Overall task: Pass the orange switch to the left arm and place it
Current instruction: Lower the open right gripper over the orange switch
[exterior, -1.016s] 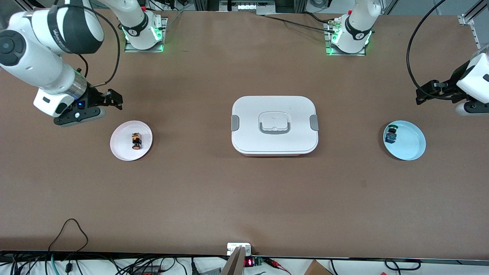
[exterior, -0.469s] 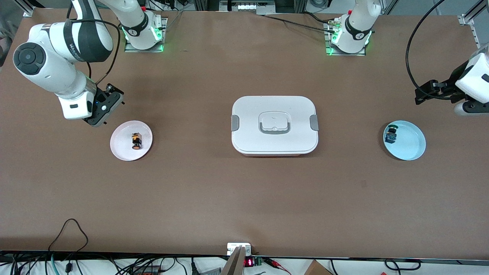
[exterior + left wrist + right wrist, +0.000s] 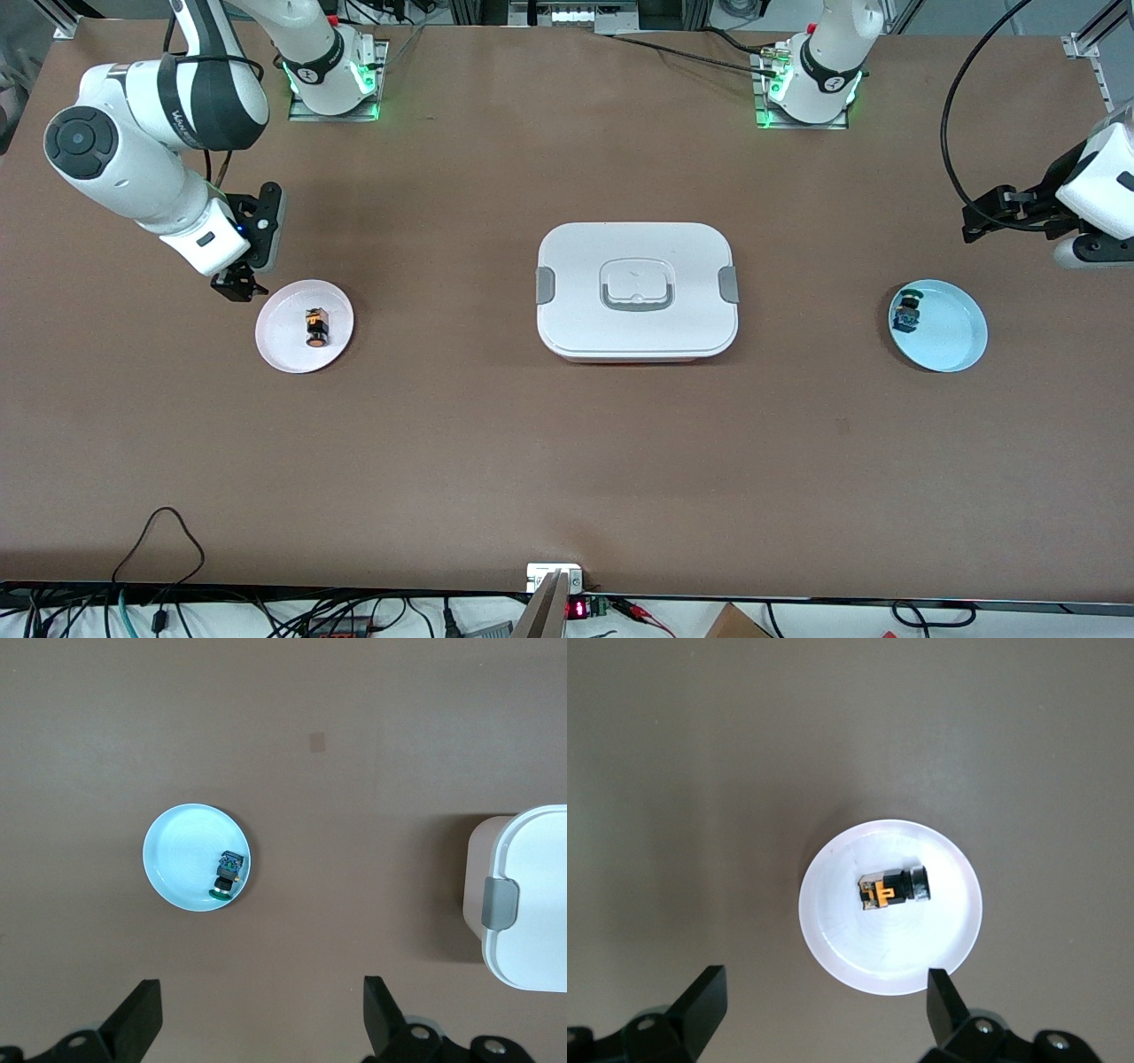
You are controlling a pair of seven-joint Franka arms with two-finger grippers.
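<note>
The orange switch lies on its side in the middle of a pink plate toward the right arm's end of the table. My right gripper hangs open and empty over the table just beside that plate's rim, pointing down. The white box with grey clips stands at the table's middle. My left gripper is open and empty, held high over the left arm's end of the table, where it waits.
A blue plate toward the left arm's end holds a small dark switch with a green cap. Cables and a small electronics unit run along the table edge nearest the front camera.
The right arm has swung in and turned its wrist, bringing its gripper down beside the pink plate's rim. The left arm, the switches and the box have not moved.
</note>
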